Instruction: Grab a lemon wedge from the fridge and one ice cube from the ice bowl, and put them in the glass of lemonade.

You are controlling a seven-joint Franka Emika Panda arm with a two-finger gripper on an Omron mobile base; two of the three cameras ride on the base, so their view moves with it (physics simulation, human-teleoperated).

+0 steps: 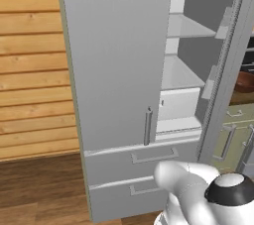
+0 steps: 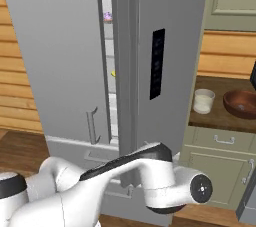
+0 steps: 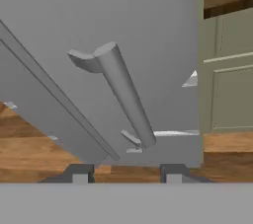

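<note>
While fridge (image 2: 165, 46) door blocks, cabinets (image 2: 220, 166) beside

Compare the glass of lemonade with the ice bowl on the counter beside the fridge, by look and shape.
The glass of lemonade is a clear tumbler with pale whitish liquid; the ice bowl is opaque reddish-brown. The glass is narrow and upright with straight sides; the bowl is wide, shallow and rounded. The glass stands nearer the fridge; the bowl sits farther from it, apart from the glass. Both rest upright on the same wooden counter.
</note>
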